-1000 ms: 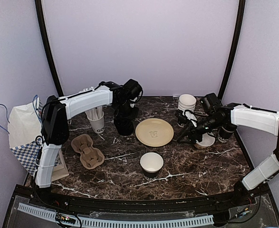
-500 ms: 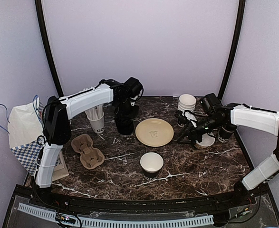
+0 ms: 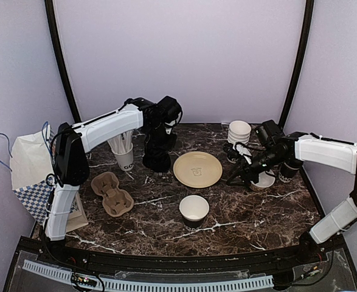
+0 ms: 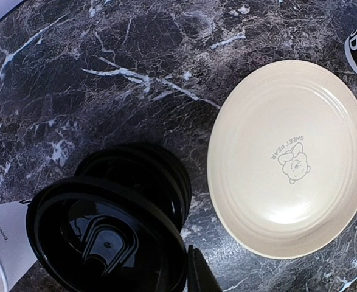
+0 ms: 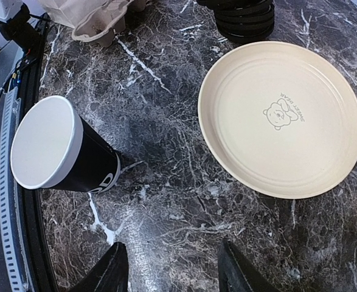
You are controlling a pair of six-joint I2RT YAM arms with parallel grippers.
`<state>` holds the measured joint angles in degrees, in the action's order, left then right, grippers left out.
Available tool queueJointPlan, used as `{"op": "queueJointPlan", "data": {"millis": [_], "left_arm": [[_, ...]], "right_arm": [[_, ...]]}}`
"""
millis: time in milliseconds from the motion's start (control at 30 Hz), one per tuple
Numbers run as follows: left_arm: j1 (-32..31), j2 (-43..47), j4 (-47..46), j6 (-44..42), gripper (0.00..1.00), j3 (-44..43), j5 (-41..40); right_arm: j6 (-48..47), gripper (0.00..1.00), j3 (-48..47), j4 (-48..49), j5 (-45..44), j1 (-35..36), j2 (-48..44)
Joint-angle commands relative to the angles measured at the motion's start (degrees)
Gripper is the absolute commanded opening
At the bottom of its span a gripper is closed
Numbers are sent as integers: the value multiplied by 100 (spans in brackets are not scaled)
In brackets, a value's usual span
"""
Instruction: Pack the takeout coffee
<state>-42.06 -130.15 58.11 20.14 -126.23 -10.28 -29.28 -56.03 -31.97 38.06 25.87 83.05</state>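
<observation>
The left end effector [image 3: 158,146] pinches a black lid [image 4: 105,243] above the lid stack [image 4: 143,173]; the right end effector [image 5: 175,271] hangs spread, empty. Carry it level to the open coffee cup [image 3: 194,210] at 6 o'clock of the plate [image 3: 196,169]

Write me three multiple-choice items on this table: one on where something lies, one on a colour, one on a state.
1. Where does the cardboard cup carrier lie?
A. on the plate
B. on the table, left of the plate
C. right of the plate

2. What colour is the plate?
A. cream
B. black
C. blue

3. How is the black paper cup just in front of the plate?
A. lidded
B. tipped on its side
C. upright, no lid

Answers:
1. B: in the top view the carrier rests on the marble, to the plate's left.
2. A: both wrist views show it pale cream with a small bear print.
3. C: its round white inside faces up, uncovered.
</observation>
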Motion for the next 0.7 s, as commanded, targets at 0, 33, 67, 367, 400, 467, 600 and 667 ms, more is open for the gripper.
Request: {"op": "queueJointPlan", "data": {"millis": [0, 33, 67, 367, 400, 467, 600, 667], "left_arm": [[-12, 572, -128, -131, 14, 184, 161], [-25, 596, -192, -174, 14, 194, 181], [-37, 596, -236, -214, 14, 147, 133], [-69, 877, -380, -554, 14, -495, 1068], [-86, 952, -610, -632, 14, -460, 1458], [-107, 1326, -1021, -687, 14, -334, 1976], [-114, 2002, -2040, -590, 14, 208, 2931], [-116, 2346, -2605, -490, 13, 636, 3350]], "right_arm": [[25, 50, -47, 66, 65, 41, -115], [27, 50, -60, 53, 9, 41, -113], [32, 50, -87, 44, -33, 41, -115], [428, 53, -785, -131, 392, -12, -318], [495, 55, -938, -126, 461, -24, -331], [868, 63, -1242, 31, 488, -71, -327], [1717, 77, -1932, 329, 955, -274, -172], [2299, 81, -2170, 602, 1370, -406, -85]]}}
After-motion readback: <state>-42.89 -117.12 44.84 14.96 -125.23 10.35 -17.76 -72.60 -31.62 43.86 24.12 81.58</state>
